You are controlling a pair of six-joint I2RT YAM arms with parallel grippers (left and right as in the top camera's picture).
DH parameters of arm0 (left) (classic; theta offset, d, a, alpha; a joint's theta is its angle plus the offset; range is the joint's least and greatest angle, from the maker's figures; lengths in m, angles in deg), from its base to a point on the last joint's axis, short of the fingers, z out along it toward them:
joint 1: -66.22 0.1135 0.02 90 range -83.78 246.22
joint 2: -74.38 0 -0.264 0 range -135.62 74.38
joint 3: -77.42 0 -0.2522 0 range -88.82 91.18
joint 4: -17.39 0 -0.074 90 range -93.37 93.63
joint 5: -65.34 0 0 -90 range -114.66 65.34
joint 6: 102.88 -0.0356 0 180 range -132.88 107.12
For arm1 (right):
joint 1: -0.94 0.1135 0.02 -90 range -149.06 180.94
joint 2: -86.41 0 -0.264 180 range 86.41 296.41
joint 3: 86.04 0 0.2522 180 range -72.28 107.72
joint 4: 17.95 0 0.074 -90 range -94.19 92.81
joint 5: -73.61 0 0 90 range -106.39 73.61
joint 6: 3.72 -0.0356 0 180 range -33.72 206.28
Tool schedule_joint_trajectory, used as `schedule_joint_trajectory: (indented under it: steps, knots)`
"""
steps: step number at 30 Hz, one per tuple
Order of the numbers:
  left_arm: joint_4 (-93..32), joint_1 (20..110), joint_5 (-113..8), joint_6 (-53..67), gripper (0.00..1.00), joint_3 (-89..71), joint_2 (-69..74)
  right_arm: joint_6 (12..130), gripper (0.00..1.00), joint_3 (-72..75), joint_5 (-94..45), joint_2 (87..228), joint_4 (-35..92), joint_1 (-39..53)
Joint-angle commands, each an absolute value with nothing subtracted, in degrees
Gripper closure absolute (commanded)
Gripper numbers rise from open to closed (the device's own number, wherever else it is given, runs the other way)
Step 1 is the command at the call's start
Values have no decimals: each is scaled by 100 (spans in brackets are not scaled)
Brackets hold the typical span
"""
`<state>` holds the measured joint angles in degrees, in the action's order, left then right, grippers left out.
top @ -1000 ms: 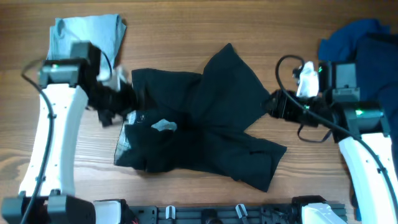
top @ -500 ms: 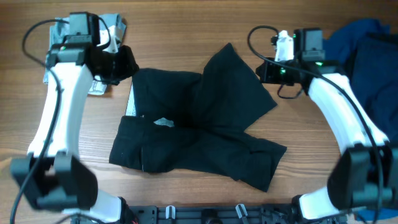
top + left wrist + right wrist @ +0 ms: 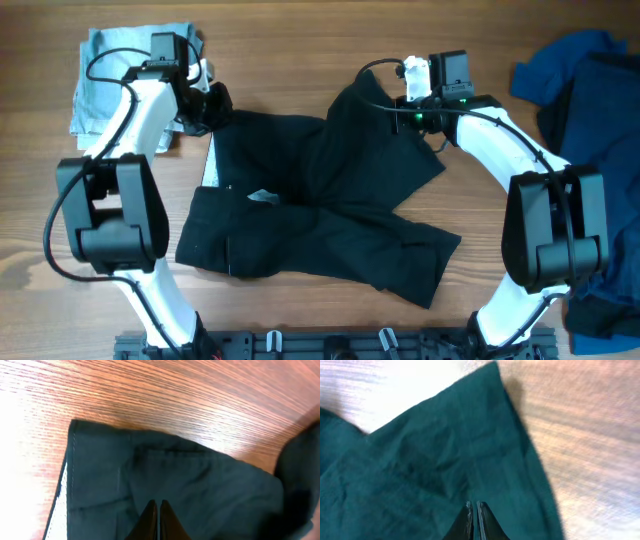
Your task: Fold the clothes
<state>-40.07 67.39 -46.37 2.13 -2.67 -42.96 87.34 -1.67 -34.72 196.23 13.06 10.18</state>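
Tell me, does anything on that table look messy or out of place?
The black shorts lie askew and rumpled: one leg points to the far edge, the other splays near right, with the whitish inner waistband showing at left. Dark blue garments sit heaped, unfolded, at the right edge.

Left arm (image 3: 128, 115) arched up the left side of the frame, left gripper (image 3: 212, 106) at upper left, jaws pressed together, right arm (image 3: 495, 140) arched up the right side, right gripper (image 3: 398, 112) at upper centre, jaws likewise closed tight.
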Motion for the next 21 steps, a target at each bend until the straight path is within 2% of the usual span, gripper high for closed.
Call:
schedule_joint_trajectory:
  steps: [1,12,21]
  knots:
    - [-3966,6717,-4493,261,96,-245,-4611,9189,96,-130,-3223,19725,1249,1015]
    - [-3940,6700,-4489,261,96,-247,-4757,9398,96,-130,-3267,20036,1180,1310]
    - [-3852,6518,-4100,261,96,-247,-4768,9193,95,-130,-2272,20608,950,1463]
